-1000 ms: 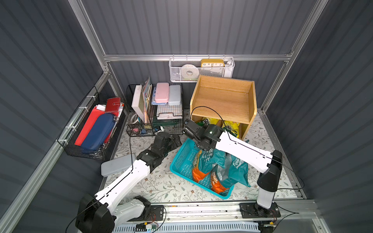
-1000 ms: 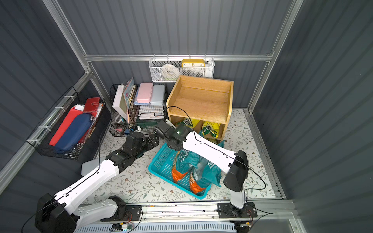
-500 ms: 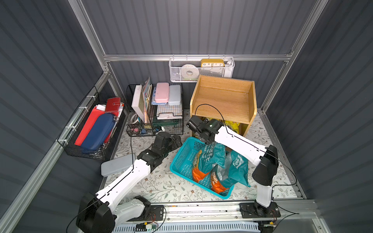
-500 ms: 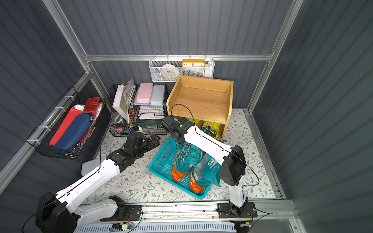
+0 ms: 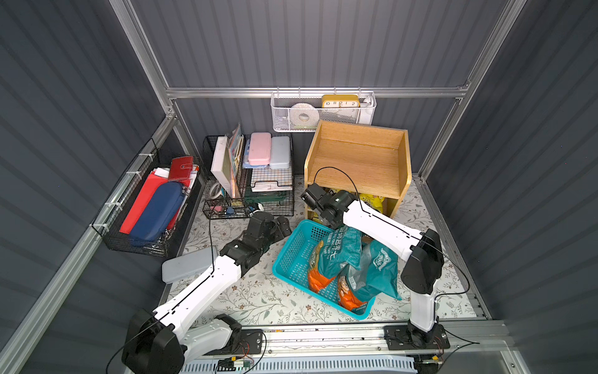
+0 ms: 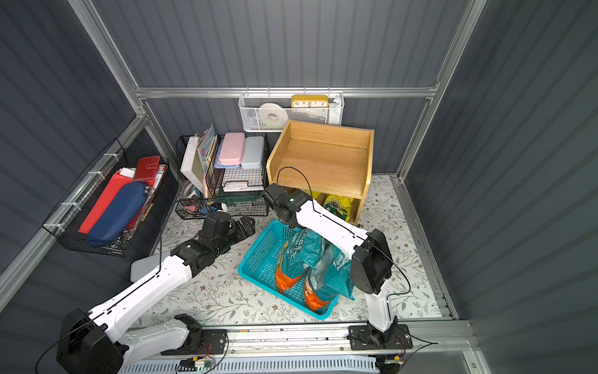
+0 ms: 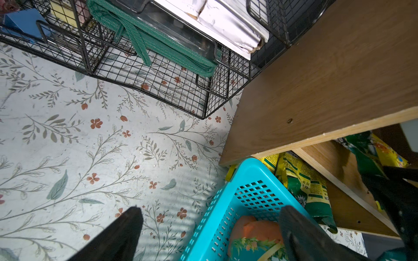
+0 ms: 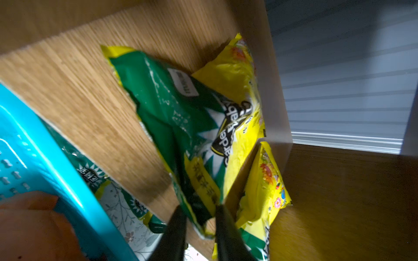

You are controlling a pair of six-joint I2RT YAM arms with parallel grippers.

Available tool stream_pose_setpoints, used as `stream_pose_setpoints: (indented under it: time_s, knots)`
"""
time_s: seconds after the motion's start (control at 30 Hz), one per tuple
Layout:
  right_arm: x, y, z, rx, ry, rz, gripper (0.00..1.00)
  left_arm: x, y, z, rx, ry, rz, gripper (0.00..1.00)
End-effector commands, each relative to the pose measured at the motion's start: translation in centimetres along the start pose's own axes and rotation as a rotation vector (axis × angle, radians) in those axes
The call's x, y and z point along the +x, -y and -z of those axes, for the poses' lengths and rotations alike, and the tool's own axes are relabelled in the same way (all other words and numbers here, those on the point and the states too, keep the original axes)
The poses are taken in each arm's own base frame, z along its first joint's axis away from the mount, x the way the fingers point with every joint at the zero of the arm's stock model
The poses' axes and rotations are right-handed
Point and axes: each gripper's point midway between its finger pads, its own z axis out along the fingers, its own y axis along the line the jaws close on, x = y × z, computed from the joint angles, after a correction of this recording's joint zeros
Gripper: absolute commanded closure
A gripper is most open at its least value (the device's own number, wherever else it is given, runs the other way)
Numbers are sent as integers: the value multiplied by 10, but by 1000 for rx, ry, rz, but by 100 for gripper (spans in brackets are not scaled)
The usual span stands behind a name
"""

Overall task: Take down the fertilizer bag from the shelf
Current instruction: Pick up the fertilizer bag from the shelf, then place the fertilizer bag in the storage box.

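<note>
The light-wood shelf [image 5: 356, 162] [image 6: 320, 155] stands at the back right. A green and yellow fertilizer bag [image 8: 181, 117] lies on one of its tiers, and its near corner sits pinched between the fingers of my right gripper [image 8: 199, 217]. In both top views that gripper is hidden under the shelf's front edge, and only yellow bag ends [image 5: 372, 199] [image 6: 336, 204] show there. My left gripper [image 5: 281, 226] [image 6: 246, 225] [image 7: 211, 210] hangs open and empty over the teal basket's corner [image 7: 248, 167].
The teal basket [image 5: 291, 255] [image 6: 259, 259] holds teal and orange bags [image 5: 336, 255]. Another yellow bag [image 8: 264, 187] lies in the shelf. A black wire rack [image 5: 249, 181], a white mesh basket [image 5: 323, 111], a wall basket [image 5: 145, 207] and a grey case [image 5: 184, 265] surround the floral mat.
My right arm has swung from over the basket back to the shelf front, and its jaws have narrowed onto the bag's corner. The left arm has barely moved.
</note>
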Motion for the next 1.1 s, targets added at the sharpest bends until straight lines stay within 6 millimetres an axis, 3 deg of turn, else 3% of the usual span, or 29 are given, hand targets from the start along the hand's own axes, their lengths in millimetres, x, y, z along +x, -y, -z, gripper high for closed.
stream_pose_setpoints:
  time_s: [0.0,0.1,0.2,0.47,0.67,0.8,0.93,1.07]
  knots:
    - [-10,-5,-15,-2,20,-34,87,-5,-5,7,-18,16,1,1]
    - [-11,0,-9,5,32,-38,95,-5,-6,7,-21,19,2,1]
    - [-15,7,10,25,65,-40,100,-7,-7,8,-25,25,1,1]
    - [-31,12,104,-4,269,-98,100,-8,-12,9,-48,42,-9,1]
    - [-25,-5,149,-112,330,-146,100,-8,-19,13,-70,49,-18,1]
    - [-29,-31,174,-212,372,-169,100,-8,-26,18,-101,59,-22,1]
    - [-32,-59,178,-333,381,-215,100,-8,-38,24,-148,75,-19,1]
    - [-25,-87,157,-351,376,-158,100,-8,-46,32,-168,97,-4,1]
